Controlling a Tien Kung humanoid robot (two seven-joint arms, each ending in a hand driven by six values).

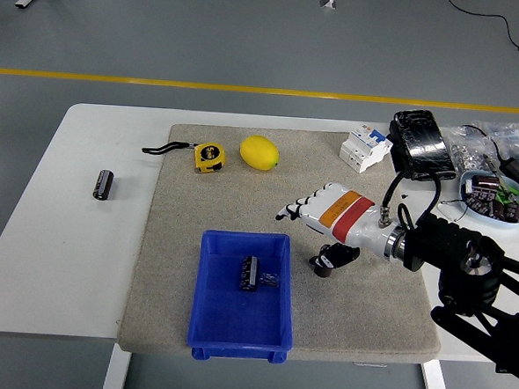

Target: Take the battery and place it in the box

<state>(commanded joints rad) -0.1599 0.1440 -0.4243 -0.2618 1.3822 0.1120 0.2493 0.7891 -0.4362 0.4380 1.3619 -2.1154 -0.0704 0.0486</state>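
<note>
A: Head view. Where is the battery (249, 273)?
B: Lying inside the blue box (218, 333), near its middle, on the grey mat (341, 296) at the near side of the white counter (53, 261).
A: The right hand (324, 218)?
B: Over the mat, just right of the box and apart from it. Fingers (292, 210) stretched out toward the left, loosely spread, gripping nothing.
A: Other items?
B: A second battery (105, 184) lies on bare counter at far left. Tape measure (210, 155) and lemon (259, 152) sit at the mat's far edge.
</note>
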